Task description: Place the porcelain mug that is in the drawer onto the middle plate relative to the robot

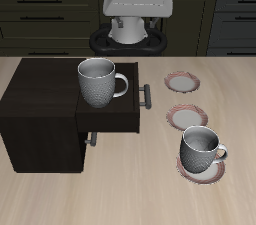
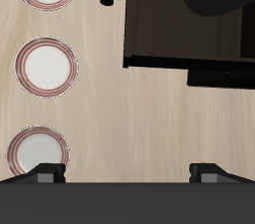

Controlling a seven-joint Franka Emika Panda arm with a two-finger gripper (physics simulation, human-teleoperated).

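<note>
The porcelain mug (image 1: 100,81) stands upright in the open dark drawer (image 1: 112,115), its handle toward the saucers. The drawer's grey bar handle (image 1: 146,99) faces the three saucers. The middle plate (image 1: 188,117) is bare; it also shows in the wrist view (image 2: 45,66). My gripper (image 1: 137,17) hangs high at the table's back near the robot base, far from the mug. In the wrist view the gripper (image 2: 127,173) is open and empty, its fingertips (image 2: 45,173) wide apart above bare table.
The low dark cabinet (image 1: 40,119) holds the drawer. A squatter grey mug (image 1: 201,149) stands on the saucer nearest the front edge (image 1: 205,172). The farthest saucer (image 1: 182,82) is bare. Dark kitchen cabinets stand behind the robot.
</note>
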